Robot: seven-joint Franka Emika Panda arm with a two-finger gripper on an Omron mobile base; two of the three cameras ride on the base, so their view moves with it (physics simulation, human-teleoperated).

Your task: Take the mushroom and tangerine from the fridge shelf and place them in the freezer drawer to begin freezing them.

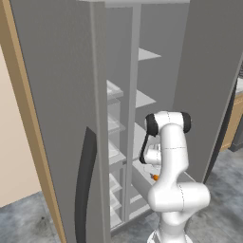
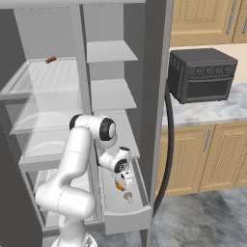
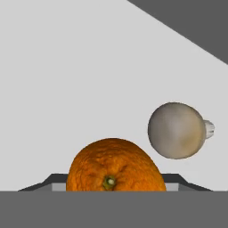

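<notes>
The tangerine (image 3: 116, 171) is a bright orange ball on the drawer floor just under the fingertips of my gripper (image 3: 116, 186). In the right base view the gripper (image 2: 121, 182) hangs low over the open freezer drawer (image 2: 128, 219) with the tangerine (image 2: 118, 185) in it. The mushroom (image 3: 177, 130), a tan-beige cap with a short pale stem, lies on the drawer floor (image 3: 67, 89) just beside and past the tangerine. In the right base view the mushroom (image 2: 128, 196) sits near the drawer's front wall. From the left base view the tangerine (image 1: 155, 177) peeks out beside the arm.
Glass fridge shelves (image 2: 43, 77) rise above the drawer, one with a small brown item (image 2: 50, 60). The open fridge door (image 1: 57, 118) stands at the left. A black toaster oven (image 2: 202, 75) sits on the stone counter over wooden cabinets (image 2: 207, 159) at the right.
</notes>
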